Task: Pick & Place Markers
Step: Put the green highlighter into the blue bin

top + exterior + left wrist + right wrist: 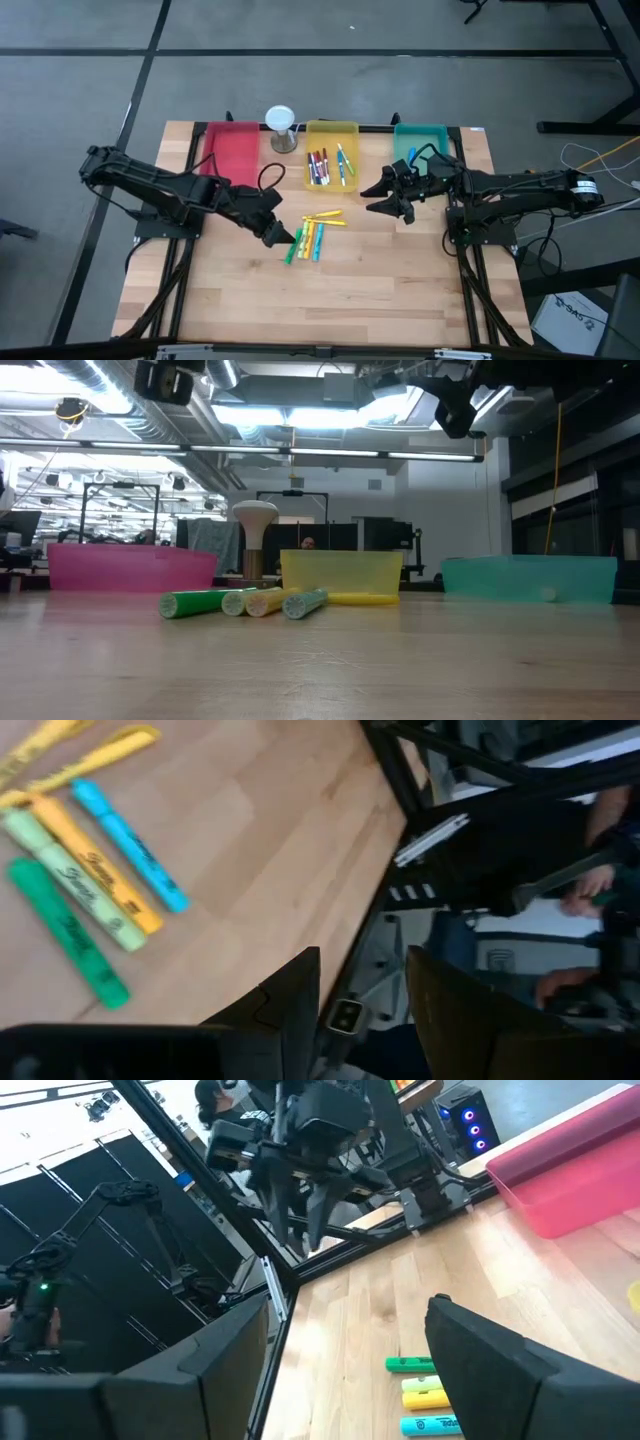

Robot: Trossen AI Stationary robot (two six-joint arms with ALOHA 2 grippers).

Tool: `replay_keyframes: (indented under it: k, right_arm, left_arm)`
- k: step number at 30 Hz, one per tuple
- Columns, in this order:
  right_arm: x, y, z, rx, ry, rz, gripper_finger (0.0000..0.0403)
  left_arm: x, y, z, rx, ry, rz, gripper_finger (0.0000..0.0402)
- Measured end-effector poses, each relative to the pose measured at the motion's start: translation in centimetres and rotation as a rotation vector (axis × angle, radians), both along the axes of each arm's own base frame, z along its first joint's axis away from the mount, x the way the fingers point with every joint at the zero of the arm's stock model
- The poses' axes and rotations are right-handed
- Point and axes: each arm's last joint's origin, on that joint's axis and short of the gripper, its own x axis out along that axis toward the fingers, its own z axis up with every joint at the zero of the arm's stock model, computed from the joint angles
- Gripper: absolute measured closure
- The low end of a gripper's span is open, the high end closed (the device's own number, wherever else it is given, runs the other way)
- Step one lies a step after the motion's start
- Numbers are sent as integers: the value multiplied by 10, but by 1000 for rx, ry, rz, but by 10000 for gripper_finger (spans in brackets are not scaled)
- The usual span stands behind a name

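Several markers (311, 236) in green, yellow, orange and blue lie loose on the wooden table in front of the yellow tray (350, 128). In the low view they lie side by side (245, 602). More markers (326, 164) lie inside the yellow tray. My left gripper (285, 236) is open and empty, just left of the loose markers, which show in its wrist view (95, 885). My right gripper (385, 198) is open and empty, above the table to the right of the yellow tray; its wrist view shows the marker ends (425, 1395).
A red tray (232, 150), the yellow tray and a teal tray (420, 140) stand in a row along the far edge. A white-topped hourglass-like object (281, 128) stands between the red and yellow trays. Bare wood lies toward the near edge (330, 300).
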Motion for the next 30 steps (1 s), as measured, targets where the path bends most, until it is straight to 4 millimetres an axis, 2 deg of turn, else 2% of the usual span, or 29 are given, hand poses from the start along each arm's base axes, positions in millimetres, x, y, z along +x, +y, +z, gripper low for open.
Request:
replay_keyframes:
  k: [8, 13, 22, 30]
  right_arm:
    - [0, 0, 0, -1, -1, 15, 140]
    - [0, 0, 0, 1, -1, 16, 140]
    - [0, 0, 0, 8, 2, 15, 140]
    - [0, 0, 0, 24, 8, 14, 140]
  left_arm:
    - [5, -10, 23, -1, 17, -26, 259]
    - [16, -13, 24, -13, 141, -5, 259]
    - [45, -12, 1, -31, 401, 92, 259]
    - [65, -13, -34, -14, 560, 151, 259]
